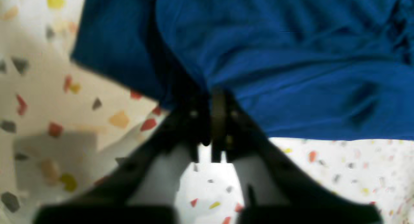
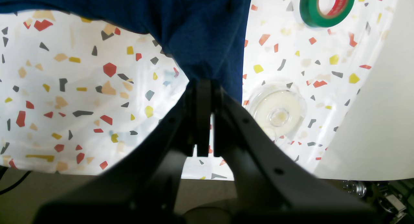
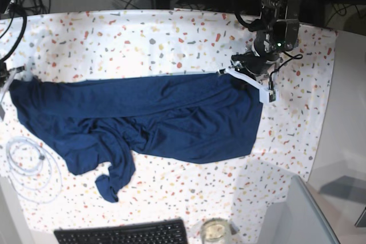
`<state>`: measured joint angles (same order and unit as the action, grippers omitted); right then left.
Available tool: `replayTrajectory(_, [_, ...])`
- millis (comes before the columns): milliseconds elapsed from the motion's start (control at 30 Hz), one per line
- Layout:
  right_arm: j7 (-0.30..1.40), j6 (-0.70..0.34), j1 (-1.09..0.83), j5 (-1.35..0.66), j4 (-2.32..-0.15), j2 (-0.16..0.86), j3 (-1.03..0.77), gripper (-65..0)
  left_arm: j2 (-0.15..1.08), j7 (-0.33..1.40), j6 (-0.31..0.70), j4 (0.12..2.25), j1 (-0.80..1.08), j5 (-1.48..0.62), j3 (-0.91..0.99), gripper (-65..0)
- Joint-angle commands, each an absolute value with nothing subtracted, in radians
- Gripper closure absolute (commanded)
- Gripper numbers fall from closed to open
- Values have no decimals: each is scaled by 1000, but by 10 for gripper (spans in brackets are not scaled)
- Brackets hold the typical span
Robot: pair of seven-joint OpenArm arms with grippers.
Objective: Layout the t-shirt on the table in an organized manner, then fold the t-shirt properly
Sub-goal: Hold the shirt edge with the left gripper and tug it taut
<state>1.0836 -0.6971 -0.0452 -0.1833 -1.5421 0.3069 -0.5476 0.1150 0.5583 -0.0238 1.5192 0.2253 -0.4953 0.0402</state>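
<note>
The dark navy t-shirt [image 3: 171,118] lies spread wide across the speckled table [image 3: 143,38], with a crumpled sleeve hanging toward the front left. In the base view my left gripper [image 3: 235,73] sits at the shirt's far right corner. Its wrist view shows it [image 1: 214,101] shut on a pinch of the t-shirt [image 1: 291,55], lifted a little off the table [image 1: 339,172]. My right gripper [image 2: 203,84] is shut on the t-shirt [image 2: 200,33] at its far left corner, above the table [image 2: 81,88]. That arm is almost out of the base view.
A green tape roll [image 2: 326,5] and a clear round tape dispenser [image 2: 278,112] lie near my right gripper. In the base view, a white cable coil [image 3: 28,164] lies front left. A black keyboard [image 3: 123,234] and a glass jar [image 3: 214,231] sit at the front edge.
</note>
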Motion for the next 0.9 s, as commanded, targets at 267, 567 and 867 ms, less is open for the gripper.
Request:
replayTrajectory(267, [1072, -698, -33, -186, -1555, 326, -553, -5, 120, 542, -22, 1563, 222, -498, 42, -5])
replayTrajectory(567, [1073, -698, -33, -186, -1555, 328, -553, -6, 120, 544, -22, 1563, 231, -496, 31, -13])
replayTrajectory(867, [1075, -698, -31, -186, -1555, 328, -553, -6, 124, 544, -22, 1552, 234, -496, 36, -21])
